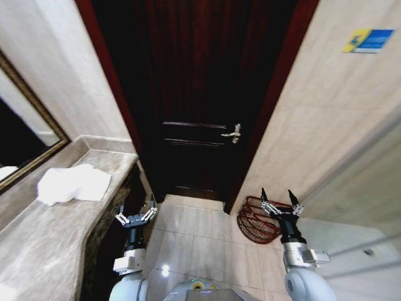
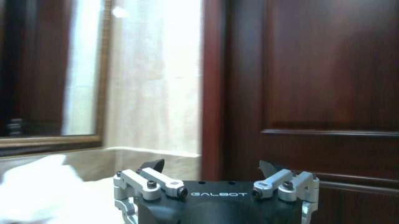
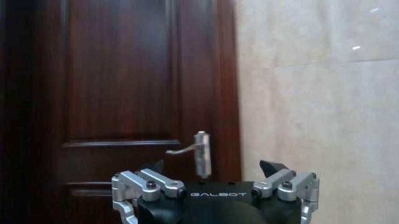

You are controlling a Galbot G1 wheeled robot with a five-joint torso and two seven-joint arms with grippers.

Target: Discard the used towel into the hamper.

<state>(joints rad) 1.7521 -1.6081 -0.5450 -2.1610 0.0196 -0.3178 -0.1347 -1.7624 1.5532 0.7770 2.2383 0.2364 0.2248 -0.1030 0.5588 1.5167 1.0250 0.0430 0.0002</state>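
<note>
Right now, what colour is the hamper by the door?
Dark reddish-brown open weave; the hamper shows best in the head view, on the floor against the wall.

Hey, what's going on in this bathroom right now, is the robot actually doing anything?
Nothing is being handled yet. The white towel lies crumpled on the marble counter to the robot's left. The hamper sits on the floor by the wall, right of the dark door. The left gripper and right gripper are both held up, open and empty.

Dark wooden door [image 1: 200, 94] shut, metal handle [image 1: 233, 133]; framed mirror [image 1: 25, 119] above marble counter [image 1: 50, 238]; blue wall sign [image 1: 368, 39], text unreadable.
</note>
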